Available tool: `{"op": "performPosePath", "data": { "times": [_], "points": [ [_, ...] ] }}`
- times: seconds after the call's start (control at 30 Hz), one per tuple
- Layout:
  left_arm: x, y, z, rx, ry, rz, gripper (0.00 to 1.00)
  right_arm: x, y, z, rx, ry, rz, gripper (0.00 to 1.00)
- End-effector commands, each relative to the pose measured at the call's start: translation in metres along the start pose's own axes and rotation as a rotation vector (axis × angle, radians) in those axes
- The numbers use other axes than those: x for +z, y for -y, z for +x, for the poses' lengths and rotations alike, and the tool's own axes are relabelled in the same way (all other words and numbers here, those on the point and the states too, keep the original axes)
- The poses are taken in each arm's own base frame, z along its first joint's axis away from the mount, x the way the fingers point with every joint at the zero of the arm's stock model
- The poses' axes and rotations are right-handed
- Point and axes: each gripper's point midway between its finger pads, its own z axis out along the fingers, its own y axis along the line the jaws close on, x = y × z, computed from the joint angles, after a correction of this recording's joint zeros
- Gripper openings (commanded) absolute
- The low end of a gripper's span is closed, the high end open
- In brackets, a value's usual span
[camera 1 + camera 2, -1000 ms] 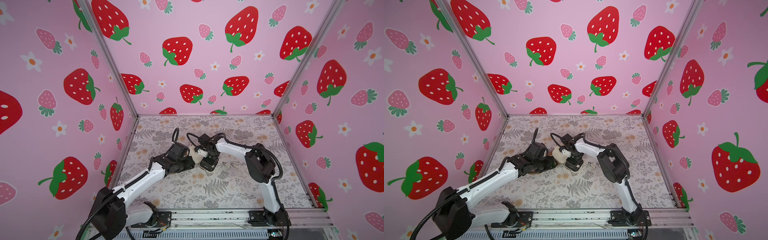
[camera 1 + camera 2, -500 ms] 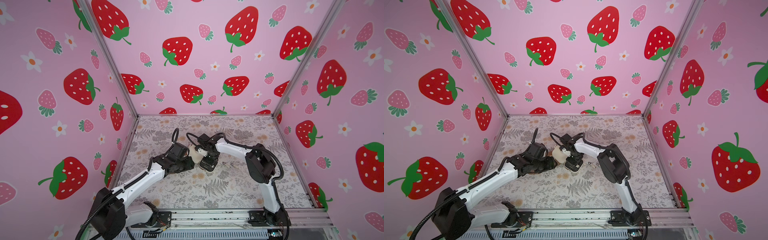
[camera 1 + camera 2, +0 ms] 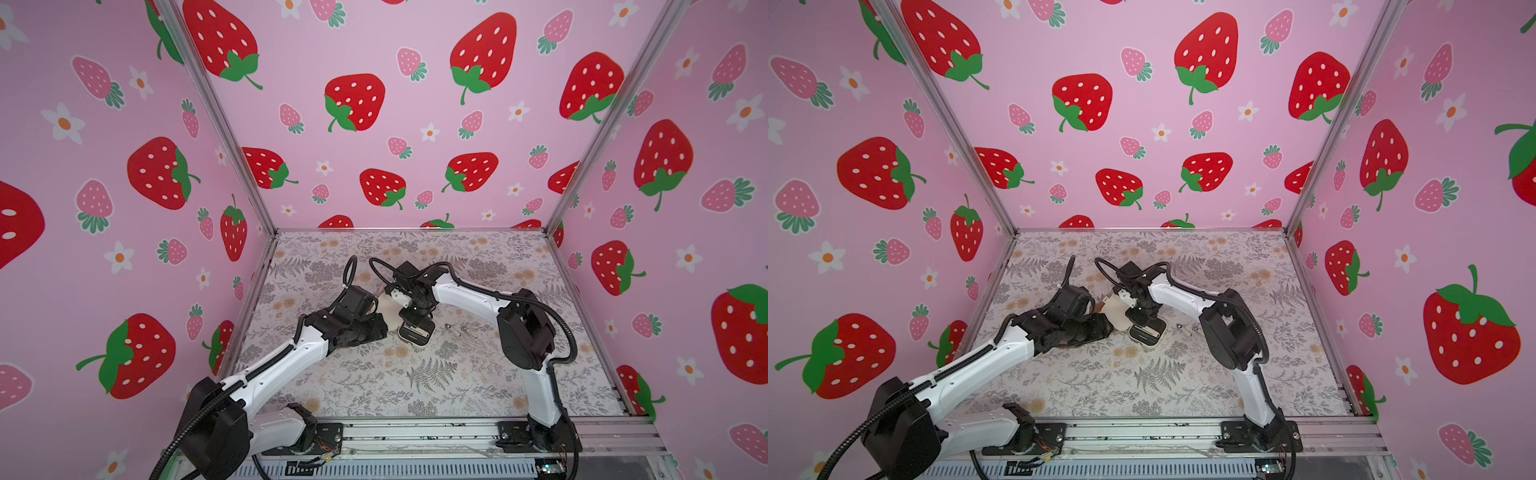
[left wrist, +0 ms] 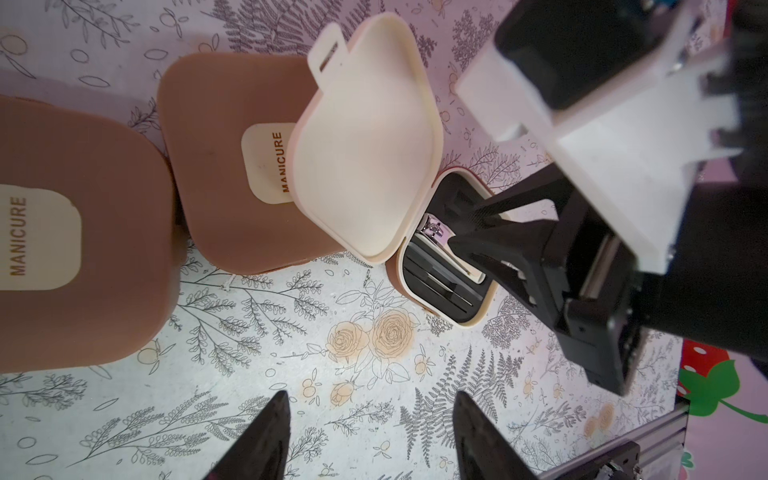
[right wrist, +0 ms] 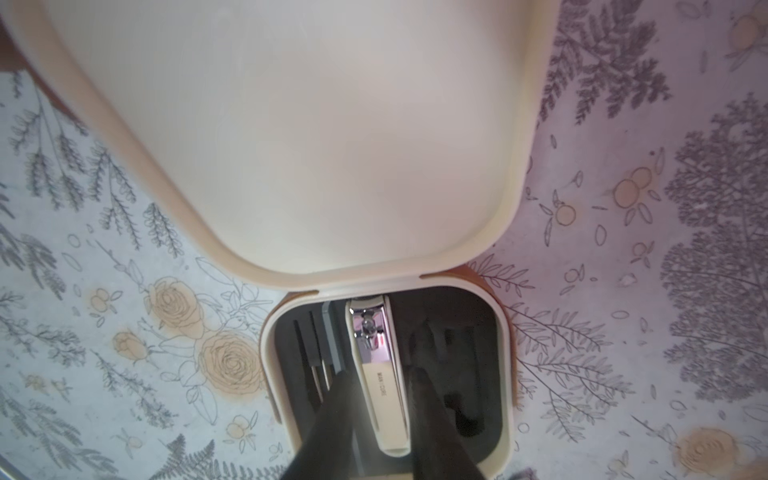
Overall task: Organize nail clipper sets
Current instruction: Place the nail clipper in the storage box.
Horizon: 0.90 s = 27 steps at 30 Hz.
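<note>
Two brown cases (image 4: 75, 232) (image 4: 232, 166) lie closed side by side, each with a cream MANICURE patch. Beside them the cream case (image 4: 440, 282) stands open with its lid (image 4: 365, 158) raised; in both top views it is mid-table (image 3: 388, 309) (image 3: 1119, 313). Its black slotted inside holds slim tools and a silvery nail clipper (image 5: 376, 365). My right gripper (image 5: 381, 374) reaches down into the case, its fingers closing on both sides of the clipper but not yet gripping it. My left gripper (image 4: 370, 401) hovers open over bare table in front of the cases, holding nothing.
Two slim metal tools (image 3: 461, 329) (image 3: 1187, 328) lie loose on the floral table right of the open case. Pink strawberry walls close in three sides. A metal rail (image 3: 415, 432) with both arm bases runs along the front edge.
</note>
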Motion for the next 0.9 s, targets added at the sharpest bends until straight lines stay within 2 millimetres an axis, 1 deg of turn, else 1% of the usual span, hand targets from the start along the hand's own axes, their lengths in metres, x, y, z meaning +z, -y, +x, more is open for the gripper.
{"op": "performPosePath", "data": {
  "times": [0.0,0.2,0.33,0.53,0.67,0.7,0.77,0.83,0.87],
  "points": [
    [-0.004,-0.002,-0.003,0.001,0.011,-0.014,0.64,0.010,-0.007,-0.002,0.004,-0.013,-0.034,0.22],
    [-0.001,0.000,-0.003,0.001,0.004,-0.006,0.64,0.023,-0.007,0.001,0.013,-0.033,-0.041,0.18],
    [-0.001,0.001,-0.003,-0.002,0.003,-0.001,0.63,0.032,-0.008,0.006,0.016,-0.056,-0.045,0.14],
    [0.000,0.003,-0.003,-0.007,-0.001,0.009,0.62,0.044,-0.008,0.025,0.030,-0.097,-0.044,0.13],
    [0.005,0.007,0.000,-0.017,-0.014,0.032,0.60,0.051,-0.009,0.041,0.044,-0.134,-0.047,0.13],
    [0.007,0.007,-0.001,-0.020,-0.012,0.034,0.60,0.052,-0.009,0.043,0.047,-0.138,-0.046,0.12],
    [0.010,0.015,0.004,-0.028,-0.039,0.076,0.57,0.050,-0.008,0.043,0.049,-0.136,-0.039,0.12],
    [0.014,0.020,0.006,-0.037,-0.052,0.101,0.53,0.041,-0.005,0.038,0.050,-0.113,-0.021,0.13],
    [0.016,0.024,0.007,-0.040,-0.058,0.113,0.51,0.033,-0.003,0.033,0.053,-0.090,-0.012,0.13]
  ]
}}
